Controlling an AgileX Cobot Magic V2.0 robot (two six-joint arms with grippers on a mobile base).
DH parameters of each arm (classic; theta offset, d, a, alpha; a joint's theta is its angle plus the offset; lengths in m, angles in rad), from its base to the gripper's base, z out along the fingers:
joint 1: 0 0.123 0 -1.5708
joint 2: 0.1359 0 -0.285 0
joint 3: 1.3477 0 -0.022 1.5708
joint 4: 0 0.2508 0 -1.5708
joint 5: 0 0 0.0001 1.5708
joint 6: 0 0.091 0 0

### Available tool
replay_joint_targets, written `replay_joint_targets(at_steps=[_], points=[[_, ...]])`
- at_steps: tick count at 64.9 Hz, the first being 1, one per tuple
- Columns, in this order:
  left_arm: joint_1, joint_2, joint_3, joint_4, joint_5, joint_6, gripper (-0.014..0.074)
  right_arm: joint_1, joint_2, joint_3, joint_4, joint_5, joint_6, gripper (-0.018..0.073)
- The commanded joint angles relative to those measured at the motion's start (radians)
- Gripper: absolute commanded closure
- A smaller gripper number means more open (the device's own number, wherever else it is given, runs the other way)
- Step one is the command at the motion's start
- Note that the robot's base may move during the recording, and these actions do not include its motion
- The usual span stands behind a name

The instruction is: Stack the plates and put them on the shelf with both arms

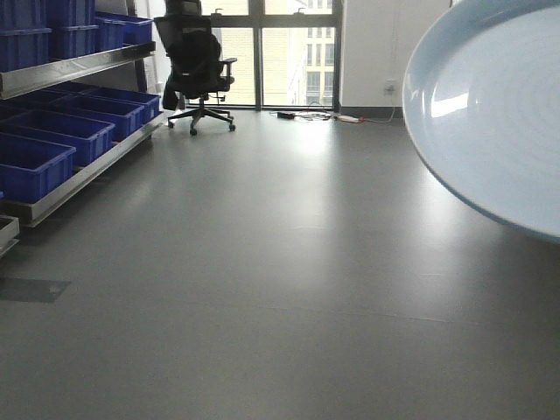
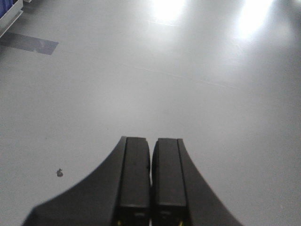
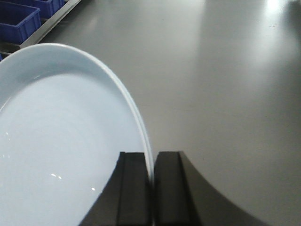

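While the right end effector (image 3: 151, 162) is clenched on its rim, one plate (image 3: 61, 141): large, round, shallow, glossy pale blue-white, unpatterned; held tilted in the air, at the right of the front view. Left end effector (image 2: 150, 157): jaws pressed together, holding nothing, over bare floor. Surroundings: blue plastic bins (image 1: 52, 131) on metal racking (image 1: 87, 171) at left; black office chair (image 1: 199, 70) before tall windows (image 1: 280, 52). Grey polished floor (image 1: 262, 289), patches of window glare.

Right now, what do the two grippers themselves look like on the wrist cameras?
Both alike: the left gripper and right gripper have matte black, flat rectangular fingers whose outer sides flare outward toward the base. Tiny yellow marks at the left one's base.
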Motion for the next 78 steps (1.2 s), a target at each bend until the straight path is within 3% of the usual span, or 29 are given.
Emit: replay_joint_targets(at_steps=[1, 78], points=[[0.003, 0.004, -0.03, 0.0, -0.078, -0.01, 0.0507, -0.007, 0.0, -0.033, -0.005, -0.099, -0.002, 0.0537], [0.003, 0.004, -0.03, 0.0, -0.078, -0.01, 0.0507, -0.007, 0.0, -0.033, -0.005, -0.096, -0.002, 0.0537]])
